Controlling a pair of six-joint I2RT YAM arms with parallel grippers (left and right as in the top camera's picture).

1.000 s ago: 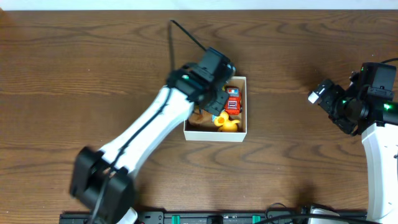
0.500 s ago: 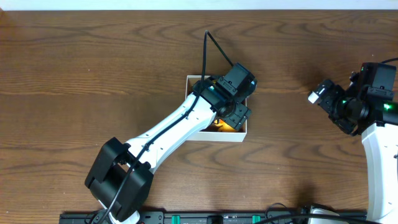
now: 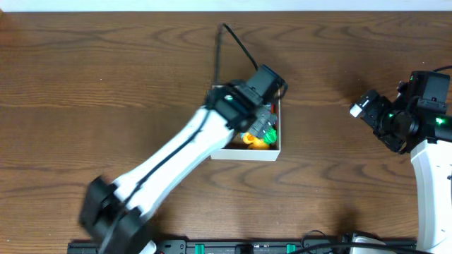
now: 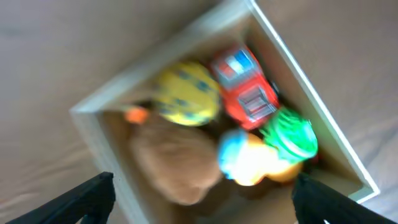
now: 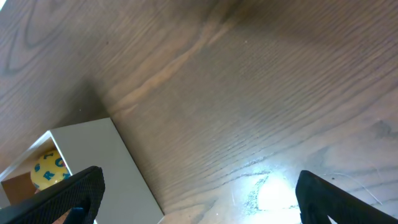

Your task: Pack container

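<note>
The container [image 3: 244,154], a shallow box with white walls and a tan inside, stands mid-table under my left arm. In the blurred left wrist view its rim [image 4: 310,93] frames a yellow ball [image 4: 185,93], a red truck [image 4: 247,93], a green toy [image 4: 289,137], a blue-and-yellow toy [image 4: 249,163] and a brown plush [image 4: 174,165]. My left gripper [image 4: 202,202] hangs open just above these toys, its fingers [image 4: 84,198] wide apart and holding nothing. Far to the right, my right gripper [image 3: 367,111] is open over bare table.
The right wrist view shows the container's white outer wall [image 5: 102,165] at lower left, with the yellow ball [image 5: 50,169] peeking inside. Dark wood table [image 3: 85,85] surrounds the box. A black rail [image 3: 233,247] runs along the front edge.
My left gripper has gone from nearly shut to wide open over the container. A green toy now shows among the toys inside. The right arm has not moved.
</note>
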